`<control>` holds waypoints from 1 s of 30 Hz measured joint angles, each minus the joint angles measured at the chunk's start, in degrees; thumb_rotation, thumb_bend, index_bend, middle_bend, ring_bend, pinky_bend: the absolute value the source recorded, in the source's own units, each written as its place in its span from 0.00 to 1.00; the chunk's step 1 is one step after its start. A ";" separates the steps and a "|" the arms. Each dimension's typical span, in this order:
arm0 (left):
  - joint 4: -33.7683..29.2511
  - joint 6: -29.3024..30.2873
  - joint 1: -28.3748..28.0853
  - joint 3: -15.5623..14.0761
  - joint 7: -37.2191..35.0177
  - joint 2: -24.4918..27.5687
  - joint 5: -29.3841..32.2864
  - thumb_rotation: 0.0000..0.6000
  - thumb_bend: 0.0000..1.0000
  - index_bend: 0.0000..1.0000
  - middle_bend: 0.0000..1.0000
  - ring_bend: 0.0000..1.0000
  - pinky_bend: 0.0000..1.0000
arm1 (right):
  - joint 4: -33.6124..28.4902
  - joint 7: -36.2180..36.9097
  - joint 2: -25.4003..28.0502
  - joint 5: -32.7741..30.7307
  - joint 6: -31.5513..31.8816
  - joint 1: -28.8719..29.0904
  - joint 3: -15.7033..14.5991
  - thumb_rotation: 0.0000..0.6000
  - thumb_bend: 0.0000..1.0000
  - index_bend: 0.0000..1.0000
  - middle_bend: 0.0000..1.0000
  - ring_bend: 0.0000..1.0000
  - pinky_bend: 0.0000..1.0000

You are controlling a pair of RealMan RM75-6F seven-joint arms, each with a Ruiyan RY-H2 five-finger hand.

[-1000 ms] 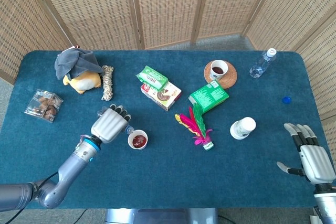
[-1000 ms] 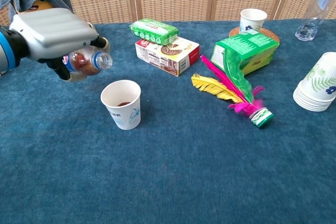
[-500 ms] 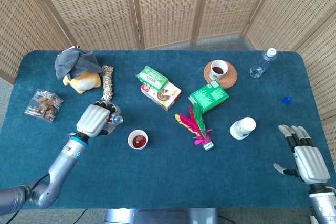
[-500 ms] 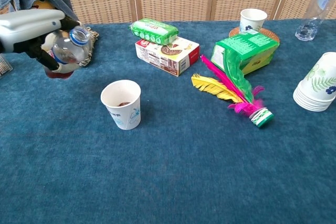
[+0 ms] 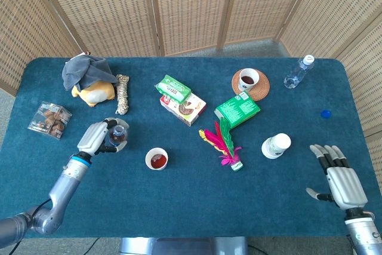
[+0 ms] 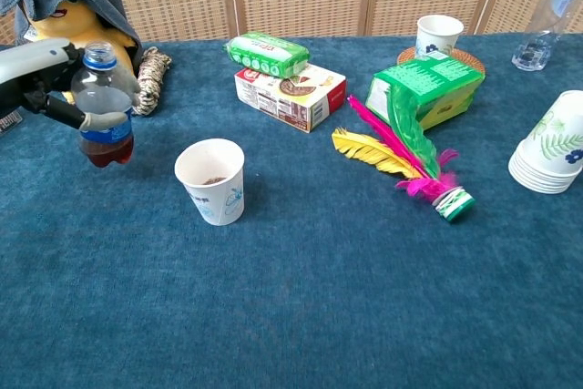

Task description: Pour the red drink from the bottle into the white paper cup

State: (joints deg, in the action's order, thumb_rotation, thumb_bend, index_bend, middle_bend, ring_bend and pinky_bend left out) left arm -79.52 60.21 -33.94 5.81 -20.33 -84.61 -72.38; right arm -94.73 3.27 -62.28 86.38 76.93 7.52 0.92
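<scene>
Left hand (image 5: 97, 137) with a ribbed silver-grey back and black fingers (image 5: 108, 146), a blue ring at its wrist, smooth grey metal forearm with a thin black cable, right hand (image 5: 342, 181) ribbed silver-grey with dark-jointed fingers (image 5: 329, 154)

My left hand (image 5: 95, 137) grips the bottle (image 6: 101, 107) upright, fingers (image 6: 107, 120) wrapped around its middle, forearm reaching in from the lower left. My right hand (image 5: 339, 176) seems to hover low, palm down, fingers spread, holding nothing.

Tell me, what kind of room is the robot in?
Probably an indoor test or demo room, not a kitchen: a table under blue cloth, woven wicker screens behind it, and unrelated props such as a feather shuttlecock and snack packets.
</scene>
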 measured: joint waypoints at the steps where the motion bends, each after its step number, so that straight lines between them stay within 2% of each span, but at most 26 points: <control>1: 1.36 -0.17 0.31 0.07 -1.98 -0.49 -0.64 1.00 0.42 0.52 0.38 0.25 0.39 | 0.01 -0.19 -0.09 -0.07 -0.19 0.07 -0.04 1.00 0.00 0.00 0.00 0.00 0.00; 13: 15.46 3.64 1.77 0.86 -16.90 -8.80 -7.64 1.00 0.41 0.51 0.38 0.24 0.39 | 0.27 -1.51 -0.85 -1.10 -1.81 0.72 -0.22 1.00 0.00 0.00 0.00 0.00 0.00; 22: 23.32 4.95 1.60 1.47 -21.59 -14.21 -9.19 1.00 0.41 0.51 0.38 0.24 0.38 | 0.39 -1.54 -0.95 -1.37 -2.00 0.87 -0.20 1.00 0.00 0.00 0.00 0.00 0.00; 30: 26.33 4.95 1.35 1.29 -24.52 -16.44 -10.13 1.00 0.40 0.48 0.34 0.20 0.36 | 0.55 -1.36 -0.93 -1.62 -2.19 0.93 -0.22 1.00 0.00 0.00 0.00 0.00 0.00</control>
State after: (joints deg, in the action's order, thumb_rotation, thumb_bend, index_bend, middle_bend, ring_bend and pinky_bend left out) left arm -53.18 65.15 -32.59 7.11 -44.85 -101.05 -82.51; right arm -94.18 1.91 -63.21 84.76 74.74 8.46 0.70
